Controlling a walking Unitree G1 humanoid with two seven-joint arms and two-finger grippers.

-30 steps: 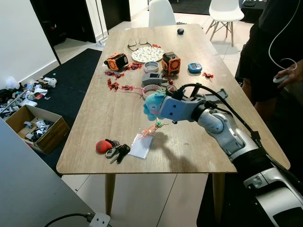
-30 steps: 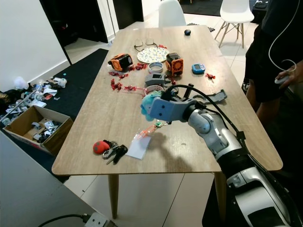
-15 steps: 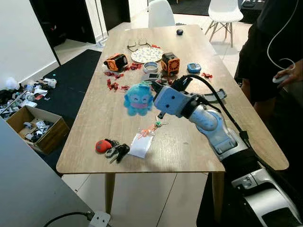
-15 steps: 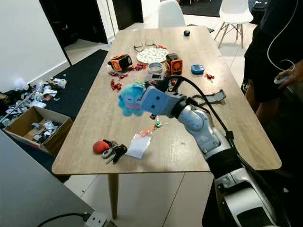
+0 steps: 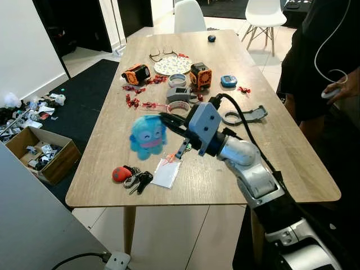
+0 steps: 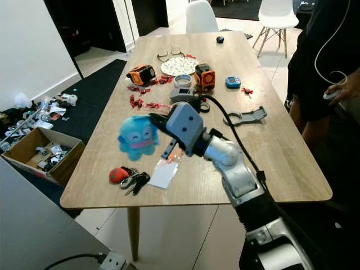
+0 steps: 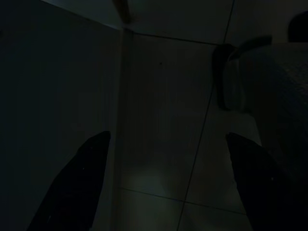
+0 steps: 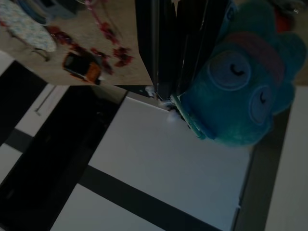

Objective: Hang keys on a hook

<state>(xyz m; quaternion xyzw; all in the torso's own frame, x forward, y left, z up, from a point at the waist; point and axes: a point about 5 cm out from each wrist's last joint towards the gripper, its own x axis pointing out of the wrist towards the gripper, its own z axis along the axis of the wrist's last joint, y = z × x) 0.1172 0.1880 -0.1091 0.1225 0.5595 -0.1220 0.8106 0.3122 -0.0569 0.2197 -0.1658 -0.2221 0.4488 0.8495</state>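
The blue plush keychain (image 5: 147,136) is up in the air over the near-left part of the wooden table (image 5: 118,126), hanging off the tips of the right gripper (image 5: 164,118). From the wrist camera you can see the plush (image 8: 243,94) sitting right against the black fingers (image 8: 166,43), which are pinched together on its loop or ring, so I'd call that a firm grasp on it. Can't make out actual keys on it, too small to tell

There's also a separate bunch of keys (image 5: 139,180) with a red fob (image 5: 120,174) lying on the table near the front edge, just beside a small clear bag (image 5: 168,172). Those sit below and a bit toward the robot from the gripper, not touching it.

Progress-wise: I'd say the pickup part is done, the hanging part isn't. I don't see any hook anywhere, so finding one and getting the ring over it is all left to do.

Left gripper (image 7: 166,185) hangs idle over dark floor tiles, fingers spread apart

A person (image 5: 315,62) stands at the table's far right side
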